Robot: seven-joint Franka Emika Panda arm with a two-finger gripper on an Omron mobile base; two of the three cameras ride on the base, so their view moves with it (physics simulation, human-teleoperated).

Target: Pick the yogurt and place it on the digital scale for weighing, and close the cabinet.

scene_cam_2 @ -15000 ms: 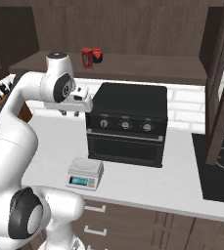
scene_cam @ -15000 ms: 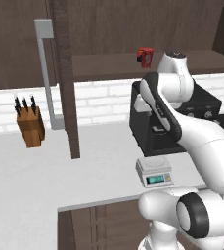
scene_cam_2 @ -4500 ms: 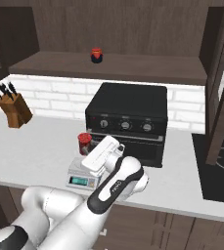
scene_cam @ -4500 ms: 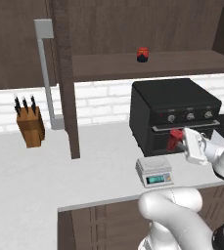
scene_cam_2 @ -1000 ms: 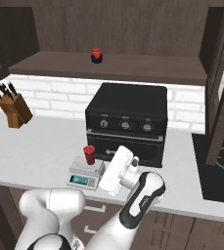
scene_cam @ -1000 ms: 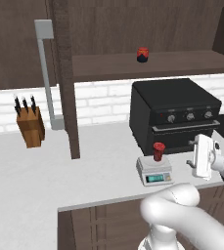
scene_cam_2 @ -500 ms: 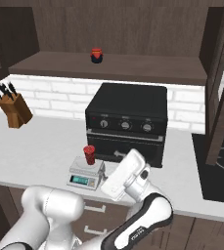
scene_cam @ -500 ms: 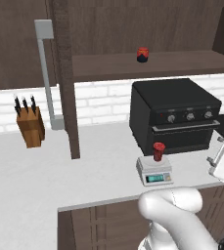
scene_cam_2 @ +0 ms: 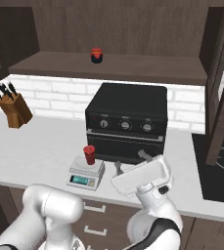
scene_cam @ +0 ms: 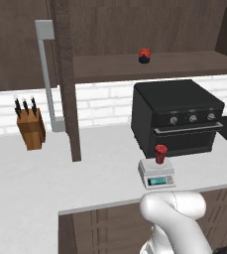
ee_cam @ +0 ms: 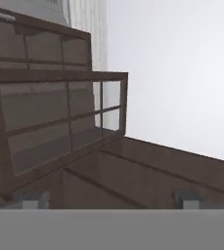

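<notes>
Yogurt (scene_cam_2: 89,155) stands upright on the scale (scene_cam_2: 86,174), on the counter (scene_cam: 60,183). Tool (scene_cam_2: 130,165) sits beside it, fingers apart, empty. Cabinet door (scene_cam: 65,79) is open; a wide swing could topple the cup.

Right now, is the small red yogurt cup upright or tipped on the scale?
Upright. The small red yogurt cup stands with its wider top up on the low white-grey digital scale, on its flat platform, in front of the black oven.

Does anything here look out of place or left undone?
The cabinet doors hang wide open above the counter. Otherwise things look tidy: the yogurt stands upright on the digital scale.
</notes>
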